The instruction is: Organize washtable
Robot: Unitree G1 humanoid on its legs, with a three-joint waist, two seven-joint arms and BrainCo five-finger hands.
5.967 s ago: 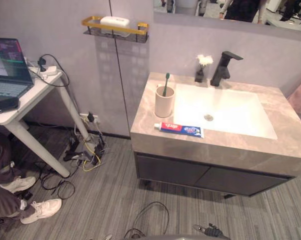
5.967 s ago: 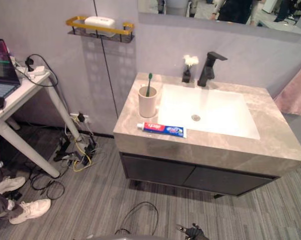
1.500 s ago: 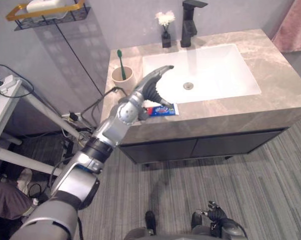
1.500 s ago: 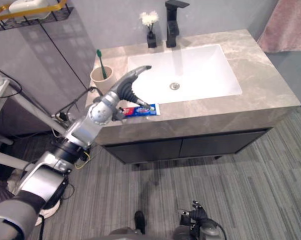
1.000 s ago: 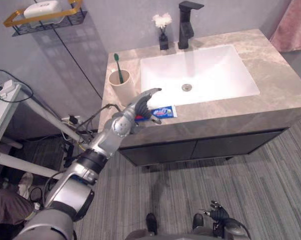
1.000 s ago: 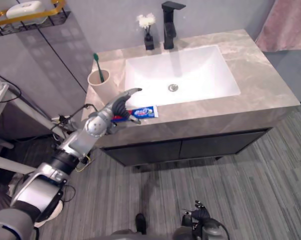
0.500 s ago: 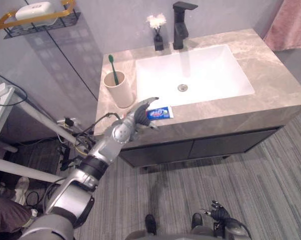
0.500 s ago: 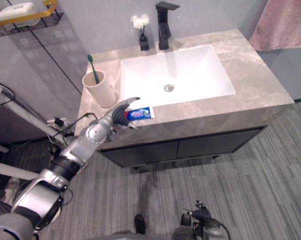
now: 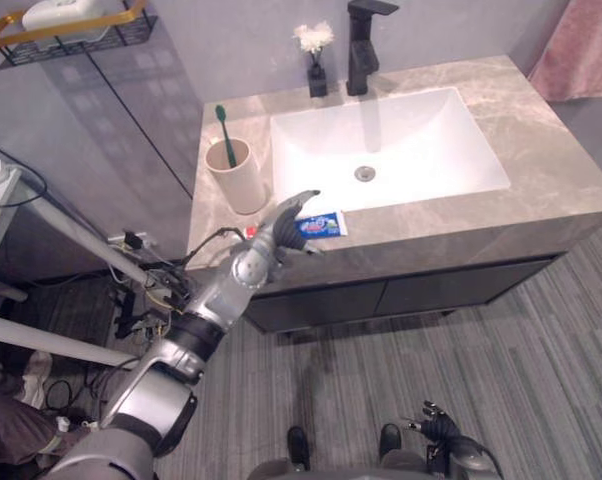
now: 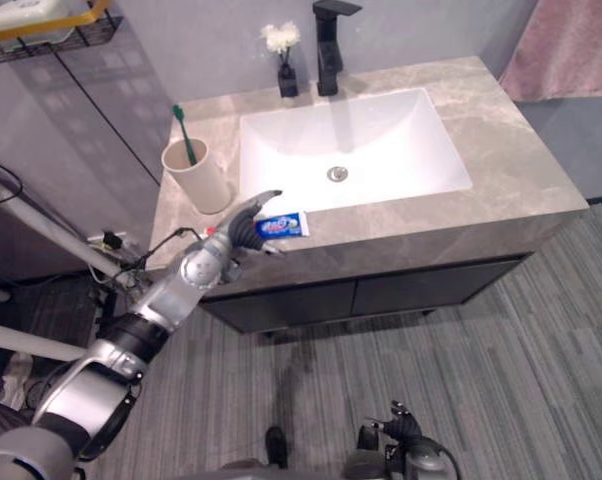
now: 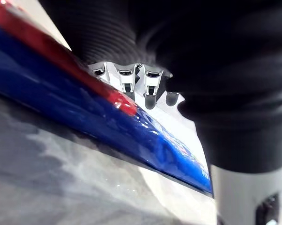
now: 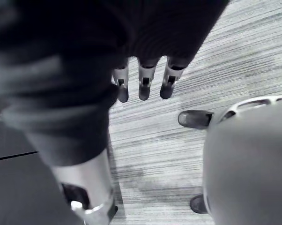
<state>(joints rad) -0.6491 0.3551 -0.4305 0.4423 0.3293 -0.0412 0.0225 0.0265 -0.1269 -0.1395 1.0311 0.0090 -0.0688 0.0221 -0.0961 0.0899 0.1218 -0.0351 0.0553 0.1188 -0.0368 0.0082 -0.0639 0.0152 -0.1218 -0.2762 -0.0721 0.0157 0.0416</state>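
Grey marble forms the table [image 9: 541,150], with a white sink [image 9: 421,150] set into it, a black tap [image 9: 364,40] and a small flower vase [image 9: 314,62] at its back edge, and a gold wall shelf [image 9: 76,28] to the left. Beside the sink a beige cup [image 9: 231,178] stands upright with a green toothbrush [image 9: 222,122] in it, so that part already looks tidy. The toothpaste tube [image 9: 326,223] lies flat on the table's front strip, just beside the sink's rim, and seems the one loose item. The left hand [image 9: 279,225] is down over the tube's cap end, fingers stretched out and apart from the thumb. The left wrist view shows nothing curled round the tube, so I judge the grasp not yet made. The right hand [image 12: 142,84] hangs low over the floor, fingers relaxed and holding nothing. By my reading the task is at an early stage: gripping, lifting and placing the tube all remain.
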